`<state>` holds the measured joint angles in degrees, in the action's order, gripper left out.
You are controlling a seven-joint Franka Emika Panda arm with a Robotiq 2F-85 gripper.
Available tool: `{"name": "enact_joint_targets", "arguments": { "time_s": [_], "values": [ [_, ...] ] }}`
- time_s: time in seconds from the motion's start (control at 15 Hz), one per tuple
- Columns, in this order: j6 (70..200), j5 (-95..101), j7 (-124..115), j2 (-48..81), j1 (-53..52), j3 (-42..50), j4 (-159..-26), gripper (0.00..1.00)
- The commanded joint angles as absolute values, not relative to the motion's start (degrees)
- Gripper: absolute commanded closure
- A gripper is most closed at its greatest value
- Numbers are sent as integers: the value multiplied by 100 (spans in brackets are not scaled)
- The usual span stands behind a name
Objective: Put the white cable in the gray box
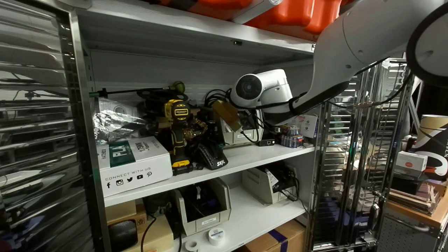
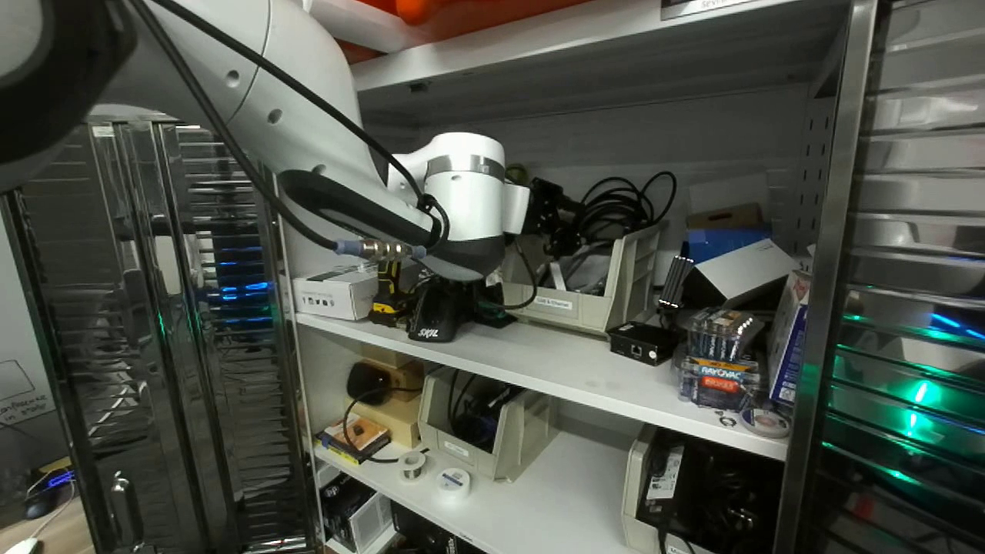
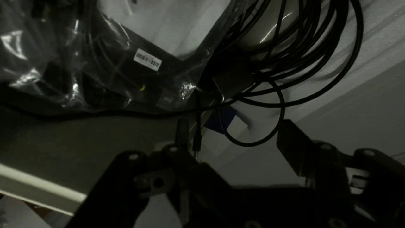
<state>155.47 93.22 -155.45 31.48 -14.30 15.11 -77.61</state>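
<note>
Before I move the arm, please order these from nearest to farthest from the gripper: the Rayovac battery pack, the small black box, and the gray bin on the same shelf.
Nearest to the gripper first, judged in an exterior view:
1. The gray bin, leftmost of the three.
2. The small black box, just right of the bin.
3. The Rayovac battery pack, farthest right.

Gripper [image 3: 234, 131] and those looped cables [image 3: 336, 38] are plain black, the arm [image 1: 344, 42] is white with black trim, and the bin [image 2: 591, 314] is kinda beigey gray with a white label [image 2: 554, 303]. Drill [image 1: 178, 138] is yellow and black, and the carton [image 1: 140, 164] is white with a dark green block and black icons. The desk [image 1: 441, 210] is orangey tan, and near its edge the sheets [image 1: 413, 200] look sorta pinkish brown.
</note>
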Motion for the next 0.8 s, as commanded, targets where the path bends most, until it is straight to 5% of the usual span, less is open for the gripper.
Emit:
{"name": "enact_joint_targets", "arguments": {
  "time_s": [0.0, 0.6, 0.73],
  "values": [
    [15751, 9630, -15770, 2841, -1419, 1582, -8017, 1],
    [16753, 9584, -14416, 899, -1372, 1645, -10603, 0],
    [16940, 9218, -13498, 452, -655, 977, -11251, 0]
  ]
}}
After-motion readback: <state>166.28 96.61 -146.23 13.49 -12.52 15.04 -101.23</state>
